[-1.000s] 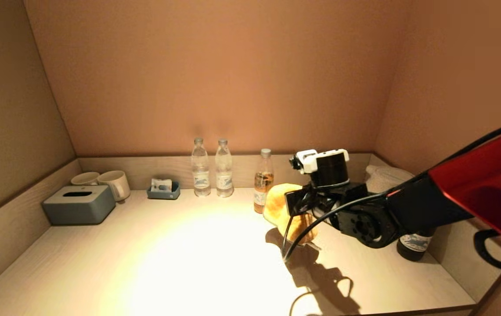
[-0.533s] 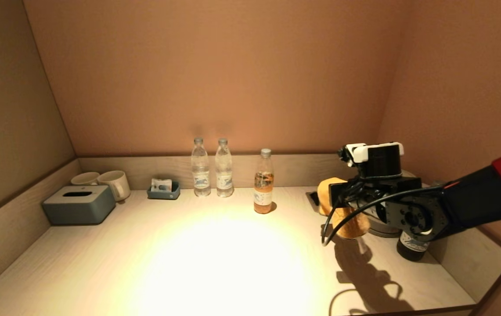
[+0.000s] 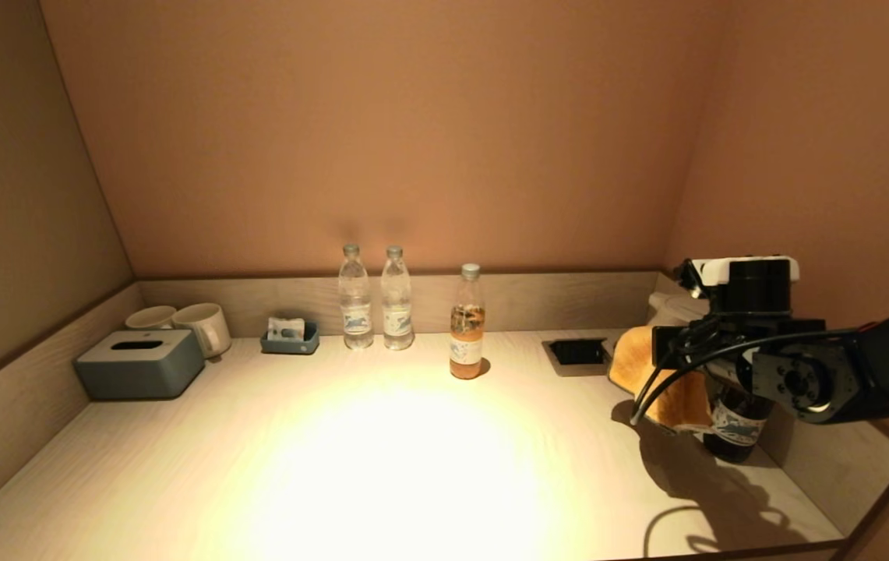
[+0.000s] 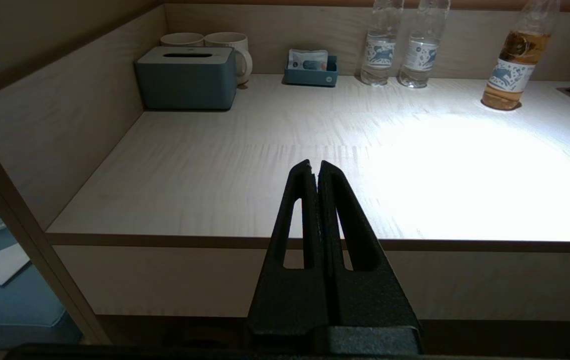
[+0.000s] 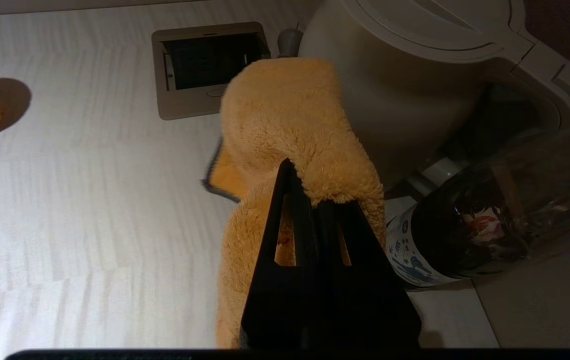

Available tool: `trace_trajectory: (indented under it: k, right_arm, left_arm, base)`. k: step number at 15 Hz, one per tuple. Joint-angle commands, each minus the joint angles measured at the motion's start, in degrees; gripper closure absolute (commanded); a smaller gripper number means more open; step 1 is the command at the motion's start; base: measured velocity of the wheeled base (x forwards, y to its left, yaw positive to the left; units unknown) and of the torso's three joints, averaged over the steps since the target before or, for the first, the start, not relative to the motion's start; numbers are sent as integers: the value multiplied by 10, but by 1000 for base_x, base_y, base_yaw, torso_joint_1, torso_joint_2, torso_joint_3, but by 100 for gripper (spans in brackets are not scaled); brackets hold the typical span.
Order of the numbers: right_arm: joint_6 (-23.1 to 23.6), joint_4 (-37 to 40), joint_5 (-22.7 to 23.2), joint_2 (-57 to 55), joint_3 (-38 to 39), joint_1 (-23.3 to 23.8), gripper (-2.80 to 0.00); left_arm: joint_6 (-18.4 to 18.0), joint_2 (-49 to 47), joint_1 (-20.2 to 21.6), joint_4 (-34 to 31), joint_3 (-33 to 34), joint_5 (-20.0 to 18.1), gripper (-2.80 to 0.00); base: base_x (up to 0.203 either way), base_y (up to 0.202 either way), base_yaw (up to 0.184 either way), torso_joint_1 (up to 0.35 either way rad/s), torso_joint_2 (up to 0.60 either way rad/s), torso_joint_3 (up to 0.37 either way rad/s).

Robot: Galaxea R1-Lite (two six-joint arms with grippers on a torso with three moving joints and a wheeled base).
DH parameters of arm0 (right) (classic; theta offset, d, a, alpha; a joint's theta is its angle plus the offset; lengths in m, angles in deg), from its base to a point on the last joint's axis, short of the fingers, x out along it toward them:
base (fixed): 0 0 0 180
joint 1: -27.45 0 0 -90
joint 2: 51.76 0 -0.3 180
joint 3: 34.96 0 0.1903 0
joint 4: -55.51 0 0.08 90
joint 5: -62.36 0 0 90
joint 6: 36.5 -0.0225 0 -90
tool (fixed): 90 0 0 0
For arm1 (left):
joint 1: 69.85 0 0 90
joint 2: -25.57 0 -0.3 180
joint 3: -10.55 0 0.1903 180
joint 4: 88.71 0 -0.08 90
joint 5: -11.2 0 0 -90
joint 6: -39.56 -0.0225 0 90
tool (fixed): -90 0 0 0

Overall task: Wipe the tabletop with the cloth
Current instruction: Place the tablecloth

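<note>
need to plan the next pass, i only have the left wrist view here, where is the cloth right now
Observer: The cloth is clamped in the right gripper, at the right end of the tabletop, past what your view covers.
Operator: anything close to it over there
Observer: Yes. A white kettle stands just behind the cloth, and a dark bottle is right beside it, toward the right wall.
Operator: is the cloth on the surface or in the air
Observer: In the head view it hangs from the gripper with its shadow cast apart on the wood, so it looks lifted, though I cannot be sure.
Operator: and the black edge at my far right
Observer: It is a recessed socket panel, left of the cloth.
</note>
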Motion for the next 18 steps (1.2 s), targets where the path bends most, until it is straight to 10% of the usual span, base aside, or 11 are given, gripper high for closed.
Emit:
trace_trajectory:
  k: [1,14,15,18]
  right_arm:
    - [0,-10,-1,-11,4,3,0]
    - [2,-115,0,-92,64,7,0]
    - [3,-117,0,-95,66,8,-280]
    - [1,-118,0,-94,70,8,-280]
  left_arm:
    - [0,0,-1,0,0,0,0]
    - [0,0,-1,0,0,0,0]
    - [0,0,-1,0,0,0,0]
    - [0,0,-1,0,0,0,0]
  base:
    - [0,0,0,0,0,0]
    - [0,0,0,0,0,0]
    - [0,0,0,0,0,0]
    - [0,0,0,0,0,0]
